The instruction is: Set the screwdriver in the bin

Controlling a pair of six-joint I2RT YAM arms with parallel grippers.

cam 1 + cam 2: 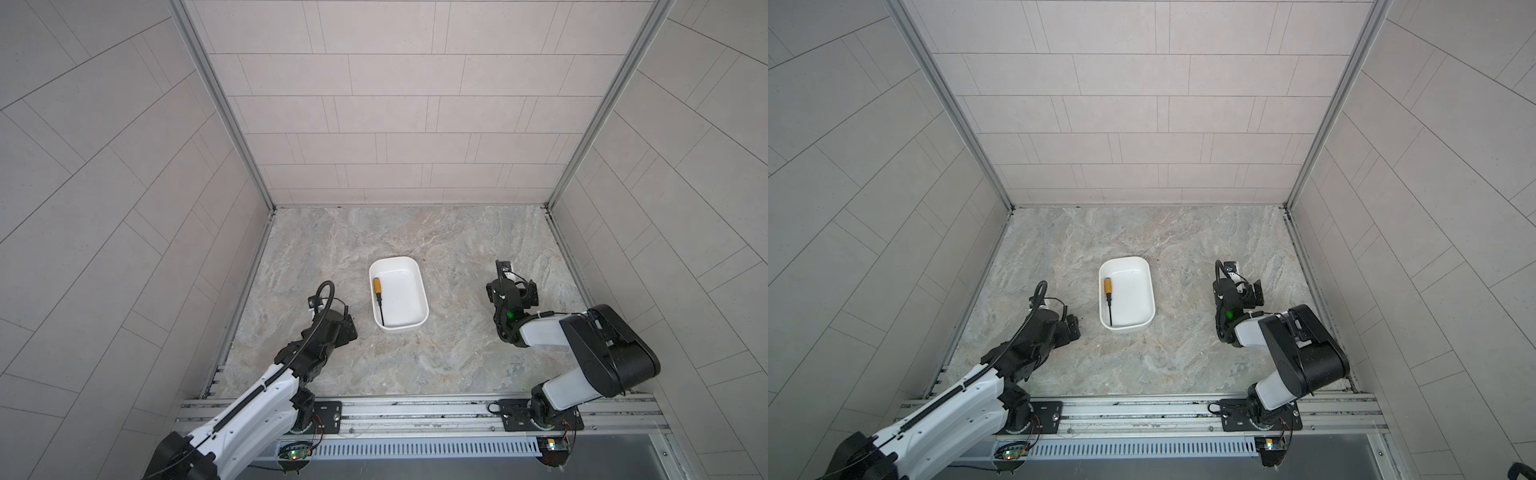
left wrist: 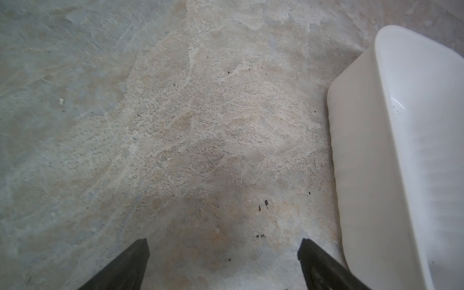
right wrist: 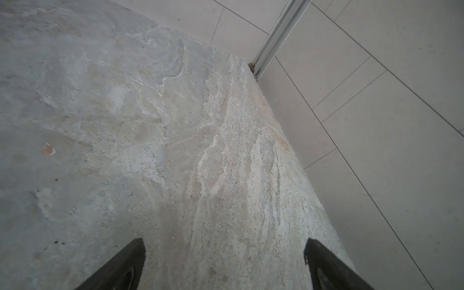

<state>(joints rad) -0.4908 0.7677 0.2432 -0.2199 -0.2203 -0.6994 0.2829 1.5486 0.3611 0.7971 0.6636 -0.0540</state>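
surface: marbled stone tabletop | walls: pale tiled panels | front: aluminium rail, slotted grille

The bin is smooth white plastic with a soft sheen, its inside glossier and dusted with a few dark specks. The screwdriver has a yellow-orange handle (plastic, by the look) and a thin black shaft. The counter looks like rough, pitted stone, matt, veined grey and beige. The walls are matt pale tile. Corner posts are bare silvery metal. Jaws of the left gripper and right gripper are matt black
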